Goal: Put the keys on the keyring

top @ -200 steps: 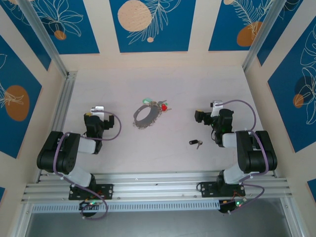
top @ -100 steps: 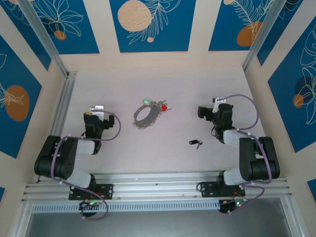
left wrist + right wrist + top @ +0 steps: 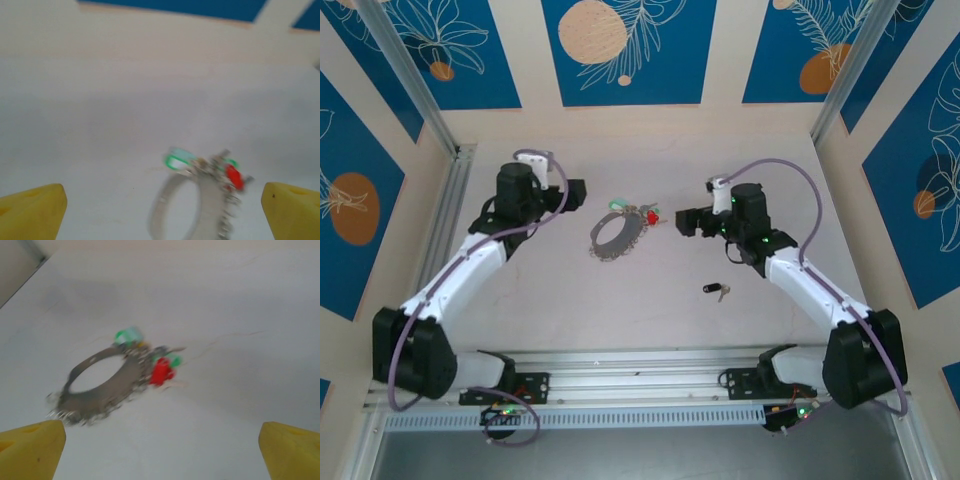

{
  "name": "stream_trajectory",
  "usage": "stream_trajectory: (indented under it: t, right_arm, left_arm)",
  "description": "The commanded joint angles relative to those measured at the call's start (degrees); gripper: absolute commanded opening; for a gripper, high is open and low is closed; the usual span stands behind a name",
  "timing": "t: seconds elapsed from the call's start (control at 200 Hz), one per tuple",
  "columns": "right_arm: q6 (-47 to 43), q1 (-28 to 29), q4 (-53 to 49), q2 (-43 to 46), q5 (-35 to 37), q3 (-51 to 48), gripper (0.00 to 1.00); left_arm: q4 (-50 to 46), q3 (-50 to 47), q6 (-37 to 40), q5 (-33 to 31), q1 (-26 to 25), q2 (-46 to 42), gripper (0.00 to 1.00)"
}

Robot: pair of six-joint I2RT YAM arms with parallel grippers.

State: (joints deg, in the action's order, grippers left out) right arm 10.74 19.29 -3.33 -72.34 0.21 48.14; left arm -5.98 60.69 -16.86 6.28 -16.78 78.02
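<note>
The keyring [image 3: 614, 236], a wide grey hoop fringed with small metal bits, lies mid-table. At its far rim sit a red key [image 3: 653, 216] and a green key [image 3: 616, 206]. A black key with a silver blade [image 3: 717, 291] lies apart, nearer the front right. My left gripper [image 3: 577, 193] hangs open to the left of the hoop, empty. My right gripper [image 3: 687, 222] hangs open to the right of the red key, also empty. In the left wrist view the keyring [image 3: 214, 197] and red key [image 3: 233, 176] lie ahead between the yellow fingertips [image 3: 35, 209]. The right wrist view shows the keyring [image 3: 125, 385] and red key [image 3: 161, 371].
Aluminium rails run along the table's left edge [image 3: 448, 215] and front edge [image 3: 640, 375]. Blue-patterned walls [image 3: 620, 50] close in the back and sides. Bare tabletop [image 3: 650, 310] surrounds the hoop and the black key.
Both arms have stretched out from their folded poses near the bases and now reach toward the keyring from either side. The keyring and keys have not moved.
</note>
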Motion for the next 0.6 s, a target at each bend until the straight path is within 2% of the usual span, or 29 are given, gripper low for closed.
stream_trajectory:
  t: [0.0, 0.07, 0.2, 0.32, 0.45, 0.595]
  right_arm:
    - [-1.68, 0.91, -1.64, -4.56, -13.88, 1.53, 0.99]
    - [-2.79, 0.91, 0.49, -9.11, -18.77, 3.65, 0.99]
    - [-3.19, 1.02, -1.37, -17.91, -22.90, 10.53, 0.87]
    - [-1.23, 1.30, 1.80, -21.19, -23.95, 10.66, 0.82]
    - [-0.45, 1.67, 2.09, -22.15, -22.65, 9.56, 0.80]
    - [-1.50, 2.47, 1.55, -21.41, -21.14, 8.55, 0.81]
  left_arm:
    - [-9.56, 3.44, -5.14, 16.25, -0.54, 8.24, 1.00]
    - [-10.40, 6.29, -5.28, 18.29, -0.60, 13.16, 1.00]
    - [-13.14, 11.77, -3.45, 17.21, -1.65, 20.97, 1.00]
    - [-17.22, 18.25, -1.01, 12.32, -3.51, 27.15, 1.00]
    - [-24.83, 26.14, 3.19, 0.75, -6.13, 34.17, 1.00]
    - [-26.64, 28.67, 2.98, -6.24, -6.52, 38.55, 0.90]
